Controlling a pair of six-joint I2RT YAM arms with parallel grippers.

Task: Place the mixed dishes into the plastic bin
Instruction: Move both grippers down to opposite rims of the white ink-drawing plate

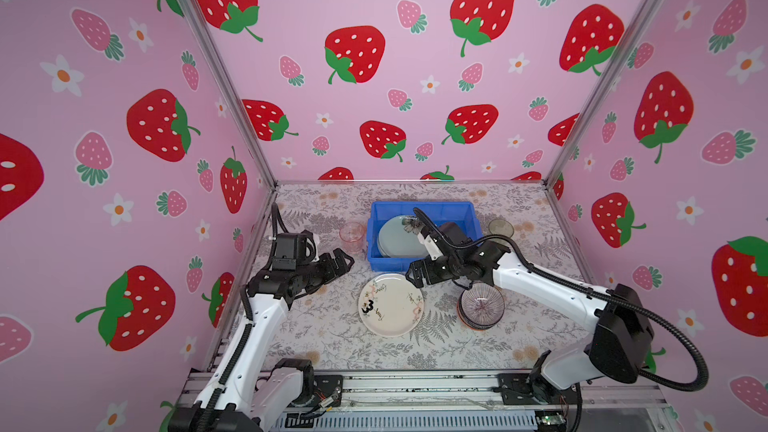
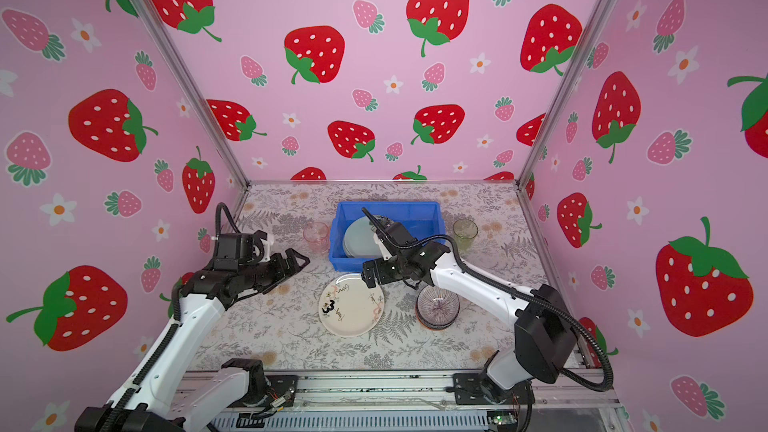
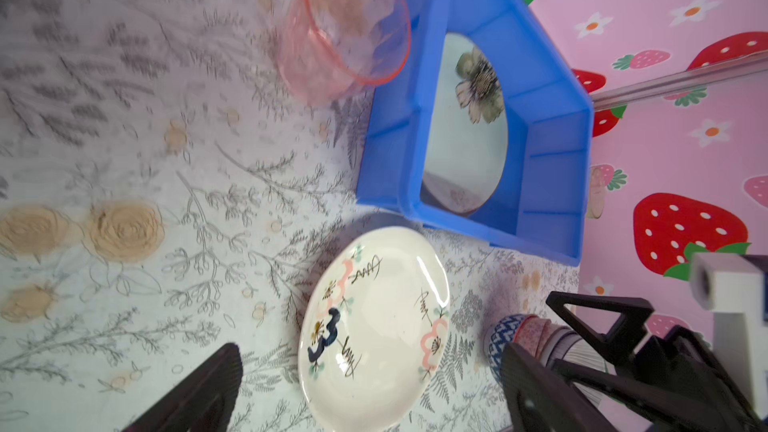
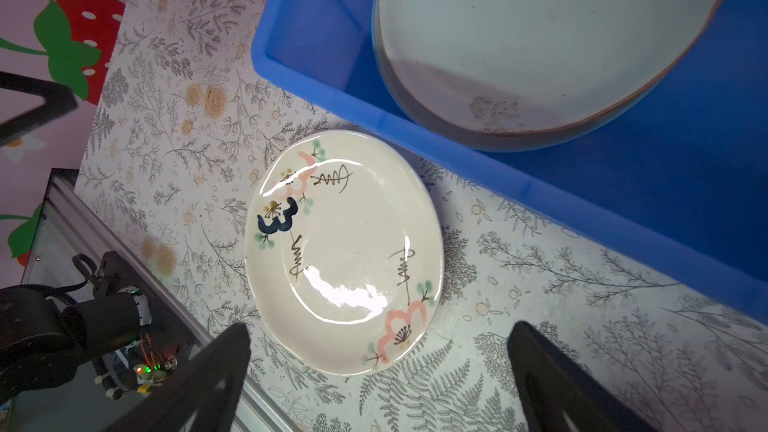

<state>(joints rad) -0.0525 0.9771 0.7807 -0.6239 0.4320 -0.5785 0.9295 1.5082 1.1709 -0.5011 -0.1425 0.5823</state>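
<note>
The blue plastic bin (image 1: pixel 422 204) (image 2: pixel 390 204) stands at the back middle, and a pale green flowered plate (image 1: pixel 399 238) (image 4: pixel 540 43) lies inside it. A cream plate with a black "3" (image 1: pixel 390 305) (image 2: pixel 352 305) (image 3: pixel 374 326) (image 4: pixel 345 251) lies on the table just in front of the bin. To its right is a stack of bowls (image 1: pixel 481 305) (image 2: pixel 438 307), purple-striped on top. My right gripper (image 1: pixel 415 274) (image 4: pixel 380 328) hovers open and empty over the cream plate's far edge. My left gripper (image 1: pixel 343 261) (image 3: pixel 372 351) hangs open and empty left of the bin.
A pink tumbler (image 1: pixel 352 236) (image 3: pixel 349 31) stands upright against the bin's left side, just beyond my left gripper. A green tumbler (image 1: pixel 500 227) (image 2: pixel 464 232) stands right of the bin. Strawberry-print walls close off three sides. A metal rail (image 1: pixel 415 384) runs along the front.
</note>
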